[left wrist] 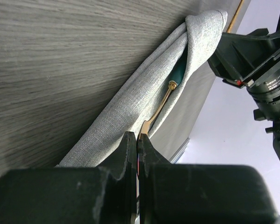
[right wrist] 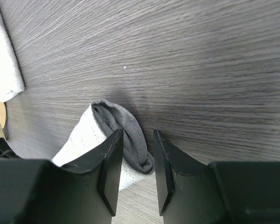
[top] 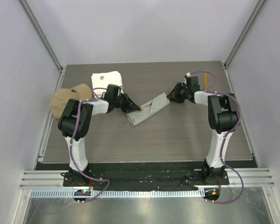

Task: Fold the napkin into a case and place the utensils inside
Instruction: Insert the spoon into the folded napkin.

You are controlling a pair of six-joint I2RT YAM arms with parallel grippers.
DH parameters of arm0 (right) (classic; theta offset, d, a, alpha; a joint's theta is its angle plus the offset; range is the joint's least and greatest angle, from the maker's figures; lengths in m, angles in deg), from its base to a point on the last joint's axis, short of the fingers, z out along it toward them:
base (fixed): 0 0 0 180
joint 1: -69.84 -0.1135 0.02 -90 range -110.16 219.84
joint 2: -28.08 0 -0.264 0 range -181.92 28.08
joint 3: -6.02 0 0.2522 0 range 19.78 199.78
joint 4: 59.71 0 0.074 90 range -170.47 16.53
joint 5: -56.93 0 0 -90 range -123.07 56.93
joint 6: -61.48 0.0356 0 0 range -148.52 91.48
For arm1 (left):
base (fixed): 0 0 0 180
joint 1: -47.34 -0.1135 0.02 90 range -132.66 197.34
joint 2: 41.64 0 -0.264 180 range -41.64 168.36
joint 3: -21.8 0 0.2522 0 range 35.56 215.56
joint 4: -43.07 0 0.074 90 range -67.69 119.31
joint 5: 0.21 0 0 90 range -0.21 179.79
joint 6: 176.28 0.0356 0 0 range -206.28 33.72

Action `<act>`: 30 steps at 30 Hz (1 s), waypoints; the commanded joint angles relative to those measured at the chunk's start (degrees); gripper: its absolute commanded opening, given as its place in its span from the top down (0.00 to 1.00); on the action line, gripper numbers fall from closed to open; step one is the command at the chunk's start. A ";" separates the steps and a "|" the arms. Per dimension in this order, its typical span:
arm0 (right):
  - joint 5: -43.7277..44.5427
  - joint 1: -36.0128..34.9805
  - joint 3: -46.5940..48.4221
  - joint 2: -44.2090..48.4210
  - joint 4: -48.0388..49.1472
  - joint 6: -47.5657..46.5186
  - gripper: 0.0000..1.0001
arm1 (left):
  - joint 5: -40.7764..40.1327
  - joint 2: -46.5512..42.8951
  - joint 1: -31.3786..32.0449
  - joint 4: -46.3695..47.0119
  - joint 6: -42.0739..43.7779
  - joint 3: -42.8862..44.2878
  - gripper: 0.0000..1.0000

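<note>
Grey wood-grain worktop [top: 177, 135], pale walls around. The case [top: 149, 109] lies slantwise mid-worktop. The left claw [left wrist: 138, 140], pinched shut on a utensil [left wrist: 164, 100], holds its teal handle inside the fold. The right claw [right wrist: 136, 136], partly shut, straddles the case's right-edge end, likely to steady it; whether it grips the cloth is unclear.

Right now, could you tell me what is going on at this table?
The left pincer, shut on a slim gold-shafted utensil, has it partway inside the grey folded case; a teal piece shows in the pocket. The right pincer straddles the case's other end, jaws partly shut; whether it grips the cloth is unclear.
</note>
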State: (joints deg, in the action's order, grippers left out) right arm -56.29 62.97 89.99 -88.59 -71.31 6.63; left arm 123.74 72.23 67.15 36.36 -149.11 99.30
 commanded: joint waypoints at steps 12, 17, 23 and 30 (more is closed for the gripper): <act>3.62 0.28 3.26 3.63 -6.09 -3.86 0.55 | -5.39 -2.85 0.66 -1.68 1.56 1.20 0.61; 6.17 0.28 5.02 7.31 -10.93 -6.41 0.55 | -5.48 -4.00 0.58 -6.77 2.71 2.52 0.53; 12.22 0.46 6.25 10.75 -16.99 -9.93 0.53 | -7.67 -7.86 0.58 -15.90 4.38 3.75 0.32; 22.95 4.94 12.30 10.59 -23.94 -14.76 0.37 | -15.05 -15.50 0.75 -28.56 11.31 7.62 0.00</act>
State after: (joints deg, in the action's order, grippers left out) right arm -42.66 64.74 97.10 -79.54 -90.75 -3.79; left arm 114.04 63.88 67.63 17.50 -143.60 103.46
